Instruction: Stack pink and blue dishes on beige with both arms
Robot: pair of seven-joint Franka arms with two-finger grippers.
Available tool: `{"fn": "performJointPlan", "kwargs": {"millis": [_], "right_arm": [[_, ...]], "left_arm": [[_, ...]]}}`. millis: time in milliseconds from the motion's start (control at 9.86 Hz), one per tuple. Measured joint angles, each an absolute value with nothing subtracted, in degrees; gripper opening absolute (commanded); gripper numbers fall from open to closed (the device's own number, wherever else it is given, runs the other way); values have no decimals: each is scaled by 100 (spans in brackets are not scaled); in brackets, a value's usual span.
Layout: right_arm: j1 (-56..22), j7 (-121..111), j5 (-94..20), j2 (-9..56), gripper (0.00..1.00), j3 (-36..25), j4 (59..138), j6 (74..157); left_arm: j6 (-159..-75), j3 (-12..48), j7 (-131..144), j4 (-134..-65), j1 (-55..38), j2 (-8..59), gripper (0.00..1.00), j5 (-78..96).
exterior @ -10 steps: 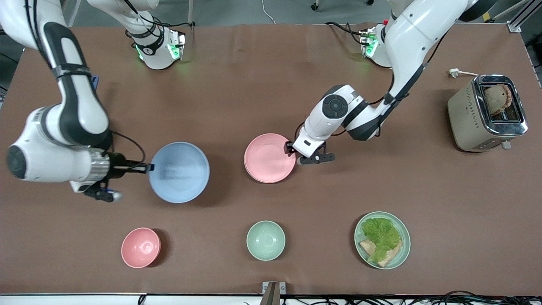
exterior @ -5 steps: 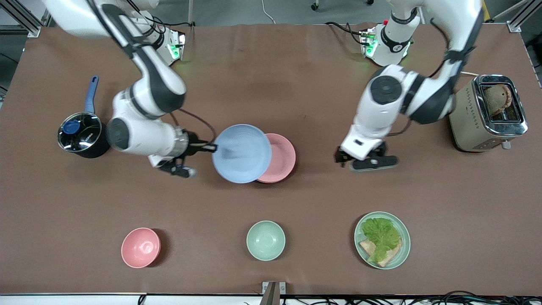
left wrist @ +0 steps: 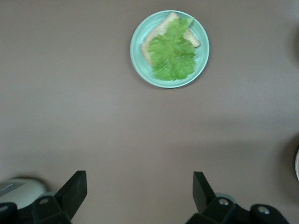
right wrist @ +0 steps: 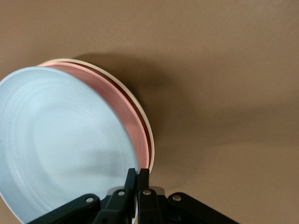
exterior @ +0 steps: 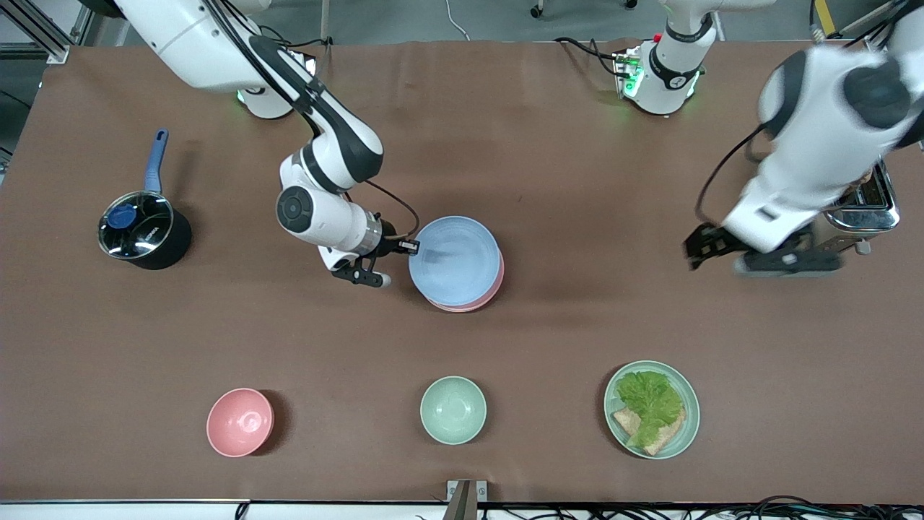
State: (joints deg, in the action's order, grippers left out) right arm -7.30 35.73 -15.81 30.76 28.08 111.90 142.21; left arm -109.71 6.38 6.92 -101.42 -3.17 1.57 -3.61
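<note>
Right gripper pinches the blue plate rim over the pink plate; left gripper hangs by the toaster. Left wrist view: its fingers gape wide. Right wrist view: the beige plate lies under the pink plate.

The light blue shallow round matte plate shows faint concentric rings; a pale pink round plate rim peeks out at its 4 o'clock, over a cream-beige plate edge. The surface is plain matte brown. The mint-green plate carries bright green lettuce.
</note>
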Motion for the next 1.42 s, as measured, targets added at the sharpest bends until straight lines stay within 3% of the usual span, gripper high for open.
{"fn": "performJointPlan", "kwargs": {"millis": [101, 203, 507, 609, 913, 1116, 1420], "right_arm": [[-765, 3639, -1456, 3135, 38, 2808, 11188, 14262], [-765, 3668, -1344, 3159, 98, 2796, 11187, 14278], [-719, 3732, -1162, 3137, 100, 2732, 11125, 14190], [-625, 3780, -893, 2950, 100, 2665, 11028, 13790], [295, 3597, 68, 1654, 100, 2472, 10769, 12208], [465, 2550, 153, 724, 100, 1722, 10540, 11540], [496, 1343, 156, 170, 100, 539, 9868, 10338]], "left_arm": [[-10181, 548, 415, -9582, -239, 79, 100, -320], [-9562, 538, 286, -9116, -109, 21, 100, -270], [-9097, 398, 224, -8674, -24, -204, 100, -167], [-8897, 336, 224, -8483, -24, -198, 100, -130], [-8402, 244, 205, -8144, -35, -146, 100, -98], [-8386, 98, 26, -8134, -50, -90, 100, 57], [-8355, 26, -9, -8137, -78, -48, 100, 144]]}}
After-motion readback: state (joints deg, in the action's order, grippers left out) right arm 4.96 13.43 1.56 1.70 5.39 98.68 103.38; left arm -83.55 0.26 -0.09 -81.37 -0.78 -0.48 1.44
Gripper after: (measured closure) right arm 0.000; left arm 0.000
